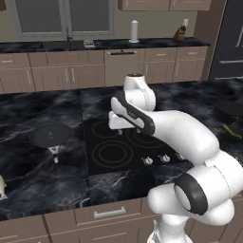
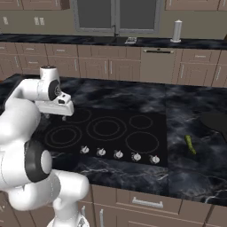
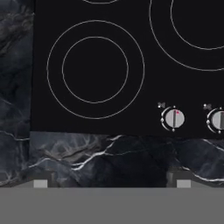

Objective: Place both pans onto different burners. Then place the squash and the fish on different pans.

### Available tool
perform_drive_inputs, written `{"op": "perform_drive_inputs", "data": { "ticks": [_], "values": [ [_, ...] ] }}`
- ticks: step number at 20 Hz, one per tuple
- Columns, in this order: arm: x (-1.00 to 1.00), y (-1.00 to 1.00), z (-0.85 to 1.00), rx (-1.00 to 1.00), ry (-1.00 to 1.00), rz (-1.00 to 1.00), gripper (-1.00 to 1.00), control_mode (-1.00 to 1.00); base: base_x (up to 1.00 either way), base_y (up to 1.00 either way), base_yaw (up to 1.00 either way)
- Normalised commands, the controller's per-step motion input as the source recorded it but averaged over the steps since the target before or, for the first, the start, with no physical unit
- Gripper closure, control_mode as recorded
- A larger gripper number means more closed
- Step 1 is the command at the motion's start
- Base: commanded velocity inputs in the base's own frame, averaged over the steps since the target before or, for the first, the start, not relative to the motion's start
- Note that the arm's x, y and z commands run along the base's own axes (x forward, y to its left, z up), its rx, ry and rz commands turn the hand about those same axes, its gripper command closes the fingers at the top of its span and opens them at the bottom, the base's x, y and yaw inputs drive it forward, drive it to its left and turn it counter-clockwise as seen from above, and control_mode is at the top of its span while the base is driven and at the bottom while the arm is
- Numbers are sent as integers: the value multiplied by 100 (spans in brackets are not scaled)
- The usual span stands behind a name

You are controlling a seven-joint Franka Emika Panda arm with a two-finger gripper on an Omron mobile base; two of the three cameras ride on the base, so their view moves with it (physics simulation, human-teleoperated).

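1. The white two-finger gripper (image 3: 112,183) hangs over the front left part of the flat glossy black cooktop (image 1: 124,163), pointing down. Its two small dark fingertips (image 3: 40,183) stand far apart with nothing between them: the pincer is open and empty.
2. In the hand view, a double-ring burner of thin grey circles (image 3: 95,69) lies directly ahead of the fingertips, with a larger ring (image 3: 192,52) beside it. Five small silver knobs (image 3: 173,118) sit along the cooktop's front edge.
3. The first round, shallow, dark grey-black frying pan (image 1: 50,135) rests on the dark marbled stone counter (image 1: 42,175), to the left of the cooktop and apart from it. Its thin handle (image 1: 54,154) points toward the front edge of the counter.
4. The second dark round pan (image 2: 216,120) rests on the counter to the right of the cooktop, partly cut off by the picture edge.
5. The slim, elongated green squash (image 2: 190,144) lies on the counter between the cooktop's right edge and the second pan, touching neither.
6. A pale tan object (image 1: 2,186) sits at the far left edge of the left base view; it is cut off too much to identify.
7. No burner carries a pan.
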Motion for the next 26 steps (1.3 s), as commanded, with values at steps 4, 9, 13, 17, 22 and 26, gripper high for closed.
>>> {"op": "perform_drive_inputs", "data": {
  "ticks": [4,9,13,17,22,26],
  "values": [
    [28,53,-29,0,10,0,-100,-100,0,0,0],
    [33,65,-24,0,9,0,-100,-100,0,0,0],
    [16,63,-20,-2,7,0,-100,-100,0,0,0],
    [6,53,-12,0,9,0,-100,-100,0,0,0],
    [1,48,-9,0,15,0,-100,-100,0,0,0],
    [3,48,-9,-2,14,0,-100,-100,0,0,0]
  ]
}}
